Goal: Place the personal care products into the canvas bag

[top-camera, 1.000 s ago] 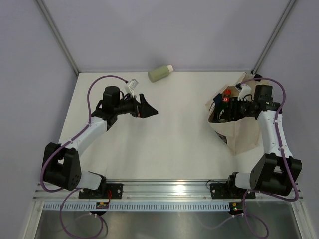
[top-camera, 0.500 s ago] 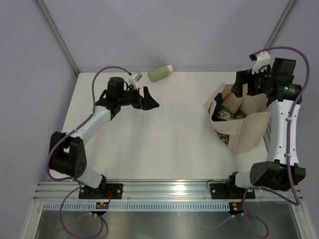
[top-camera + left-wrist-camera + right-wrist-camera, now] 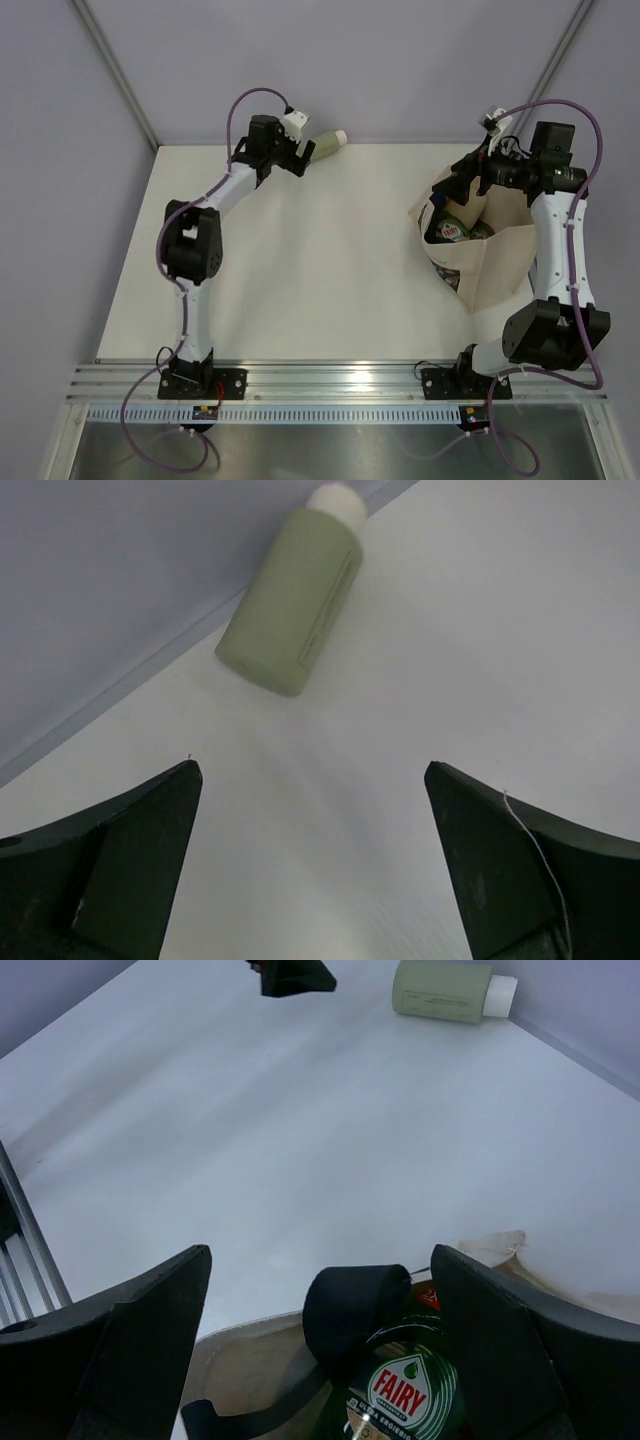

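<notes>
Two grippers are shown, both with jaws spread wide and nothing between them. My left gripper (image 3: 312, 772) points at a pale sage-green bottle (image 3: 290, 600), and my fingers (image 3: 120, 850) stop short of it without touching. The bottle lies on its side at the far edge of the white table (image 3: 420, 660), close along the foot of the back wall (image 3: 110, 570), and has a whitish cap.

My right gripper (image 3: 320, 1252) hangs above the mouth of the canvas bag (image 3: 235, 1345). The bag stands open at the right side of the table, well apart from the lone bottle. A dark handle (image 3: 350, 1305) loops across its opening. Beneath the handle sits a dark green bottle (image 3: 405, 1390) with a "FAIRY" label facing up, and a bit of red shows beside it. From the top view a second green-labelled item lies next to it inside the bag. The rest of the contents are too shadowed to identify.
</notes>
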`<action>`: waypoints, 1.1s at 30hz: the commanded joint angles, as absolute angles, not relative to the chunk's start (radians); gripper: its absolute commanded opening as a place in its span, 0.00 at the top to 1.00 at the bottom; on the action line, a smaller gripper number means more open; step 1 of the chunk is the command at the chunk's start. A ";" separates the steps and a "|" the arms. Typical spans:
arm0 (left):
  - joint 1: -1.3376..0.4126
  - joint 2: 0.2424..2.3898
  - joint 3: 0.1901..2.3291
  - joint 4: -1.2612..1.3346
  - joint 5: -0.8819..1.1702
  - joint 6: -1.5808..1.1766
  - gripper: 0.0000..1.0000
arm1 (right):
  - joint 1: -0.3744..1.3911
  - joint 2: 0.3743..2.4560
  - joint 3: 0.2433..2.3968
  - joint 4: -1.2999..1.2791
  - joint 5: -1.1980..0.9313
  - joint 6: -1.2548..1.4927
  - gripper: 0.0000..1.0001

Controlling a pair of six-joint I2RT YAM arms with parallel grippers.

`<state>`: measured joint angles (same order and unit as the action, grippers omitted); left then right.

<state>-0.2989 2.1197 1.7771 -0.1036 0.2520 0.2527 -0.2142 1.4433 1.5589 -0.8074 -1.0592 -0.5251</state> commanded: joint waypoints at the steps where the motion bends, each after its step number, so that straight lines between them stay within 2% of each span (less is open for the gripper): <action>1: -0.311 2.285 1.951 -0.050 0.133 0.455 0.01 | -0.207 1.428 1.539 -0.773 -1.157 -0.601 0.01; 3: -0.327 2.374 2.128 -0.110 0.121 0.526 0.01 | -0.207 1.430 1.526 -0.781 -1.152 -0.620 0.01; 6: -0.337 2.508 2.274 -0.104 0.106 0.600 0.01 | -0.207 1.449 1.528 -0.810 -1.149 -0.631 0.01; 11: -0.336 2.627 2.333 -0.046 0.126 0.684 0.02 | -0.207 1.473 1.545 -0.831 -1.154 -0.601 0.01; 16: -0.340 2.723 2.467 -0.149 0.141 0.796 0.04 | -0.207 1.485 1.555 -0.804 -1.155 -0.537 0.01; 18: -0.339 2.735 2.483 -0.175 0.141 0.814 0.09 | -0.207 1.488 1.563 -0.801 -1.175 -0.517 0.01; 22: -0.336 2.735 2.465 -0.244 0.107 0.917 0.32 | -0.209 1.490 1.603 -0.799 -1.200 -0.479 0.00; 25: -0.341 2.718 2.419 -0.264 0.100 0.956 0.41 | -0.209 1.491 1.624 -0.804 -1.212 -0.468 0.01; 33: -0.368 2.614 2.275 -0.386 0.108 0.980 0.47 | -0.209 1.473 1.612 -0.801 -1.215 -0.448 0.00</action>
<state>-0.3504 2.6846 2.3478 -0.2062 0.1146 0.9562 -0.2138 1.4940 1.5932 -0.8131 -1.1831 -0.4629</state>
